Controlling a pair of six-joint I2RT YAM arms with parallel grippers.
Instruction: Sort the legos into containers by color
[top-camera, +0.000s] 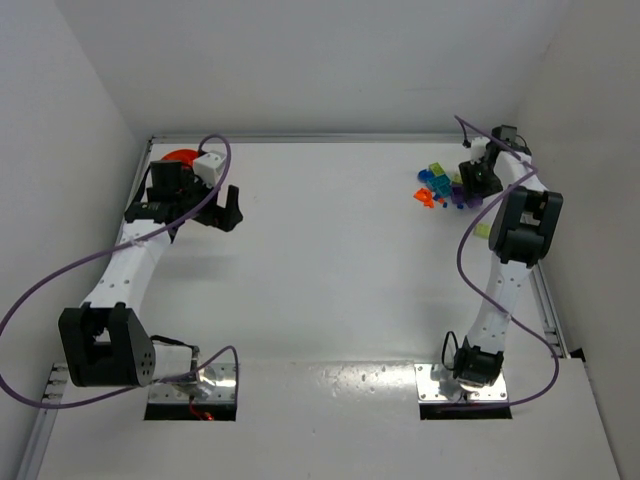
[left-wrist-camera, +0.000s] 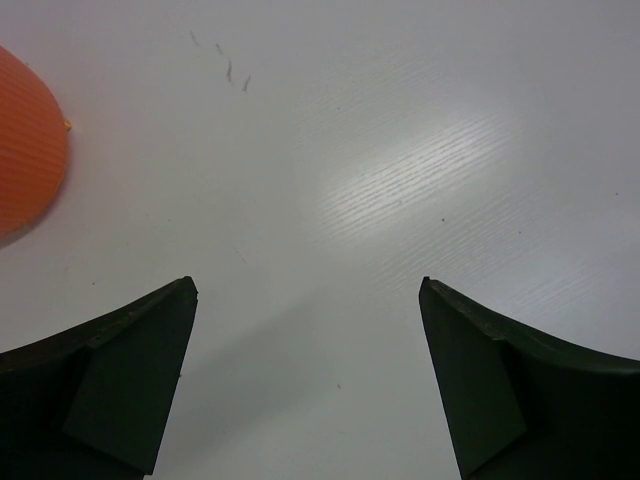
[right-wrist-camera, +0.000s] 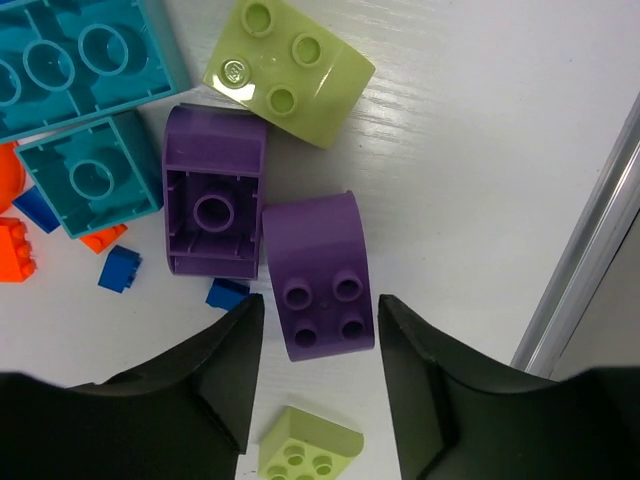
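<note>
One purple brick (right-wrist-camera: 318, 270), in the pile (top-camera: 445, 188) at the table's (top-camera: 320, 280) 1 o'clock, is mid-pick: right claw (right-wrist-camera: 320, 320) narrowed around it, grip unconfirmed; left claw (left-wrist-camera: 308, 290) wide by orange bowl (left-wrist-camera: 30, 150) at 10 o'clock; next needs clamp, straight lift.

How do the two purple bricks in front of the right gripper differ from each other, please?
The hollow purple brick lies underside up, its inner tube showing; the studded purple brick lies studs up, four showing. The studded purple brick reaches between the fingers of the right gripper; the hollow purple brick lies beyond them. Both are purple, similar in size, and lie side by side.
</note>
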